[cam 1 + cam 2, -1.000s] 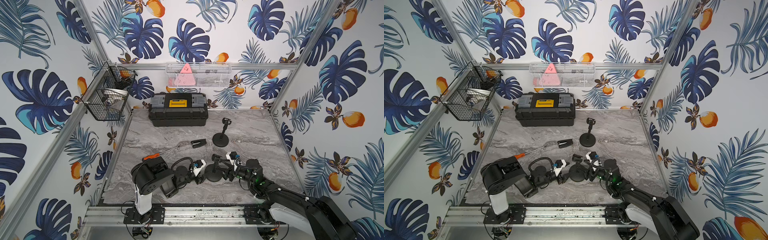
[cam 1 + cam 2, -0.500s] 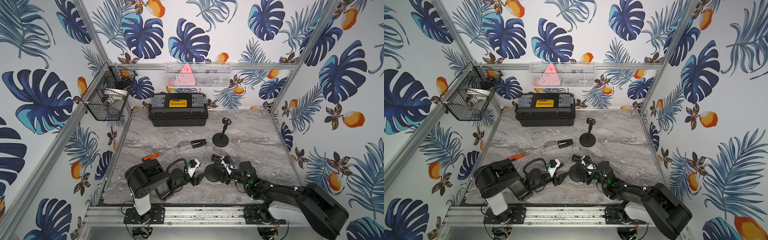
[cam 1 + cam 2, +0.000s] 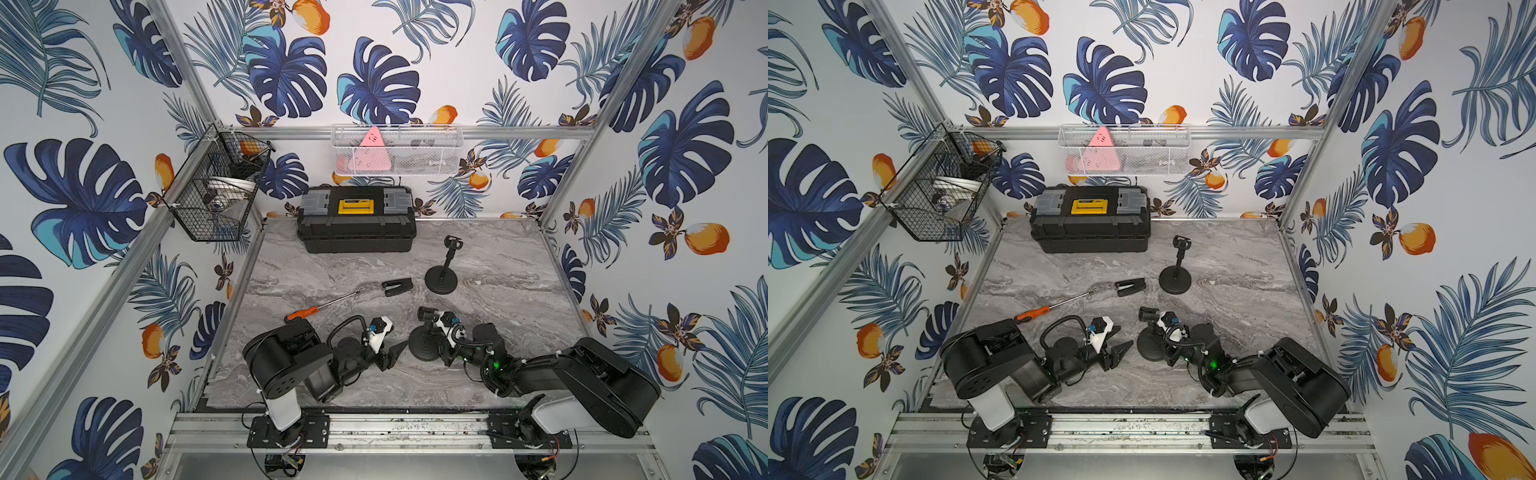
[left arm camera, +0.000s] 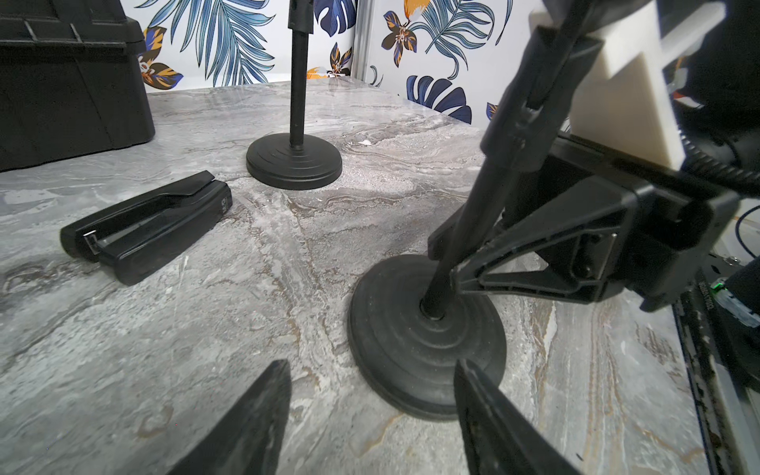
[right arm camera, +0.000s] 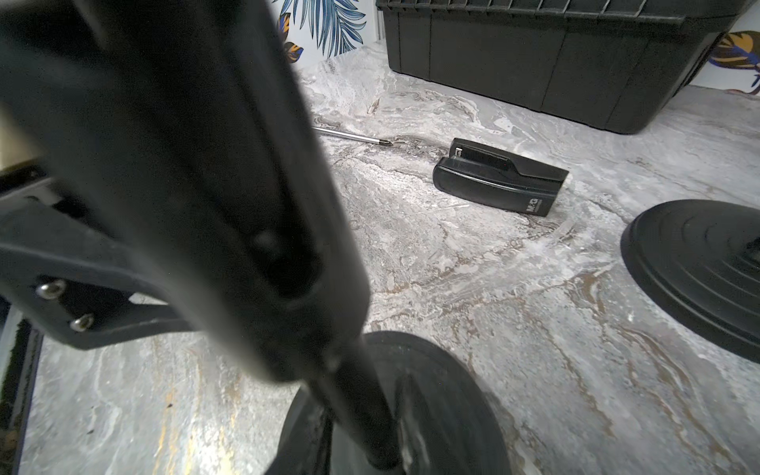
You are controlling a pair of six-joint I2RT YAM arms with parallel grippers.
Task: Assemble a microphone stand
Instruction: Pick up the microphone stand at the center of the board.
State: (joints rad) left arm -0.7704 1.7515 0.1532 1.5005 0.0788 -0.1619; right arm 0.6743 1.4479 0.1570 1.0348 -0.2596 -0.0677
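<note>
1. Right gripper (image 3: 438, 347) has moved in on the near microphone stand (image 3: 426, 316) and closed. Its elbow is farther in toward the table than a second ago. Left gripper (image 3: 397, 354) has backed slightly off the round base (image 3: 417, 353).
2. Both top views: the near stand is tilted at the table's front centre, between the two grippers. A second stand (image 3: 1176, 278) stands well behind it. A stapler (image 3: 1130, 286) and a screwdriver (image 3: 1050, 308) lie apart from both.
3. Left wrist view: the right gripper's fingers (image 4: 514, 273) pinch the pole (image 4: 481, 218) low, just above the base. The left gripper's jaws are spread and empty, held low and pointing at the base's near edge. Whether they touch it cannot be told.
4. Right wrist view: the pole, blurred, runs down between the fingers into the base's centre.
5. Assessment: the pole appears seated. The new grip probably serves to tighten or steady it, and the left gripper is free to brace the base.
</note>
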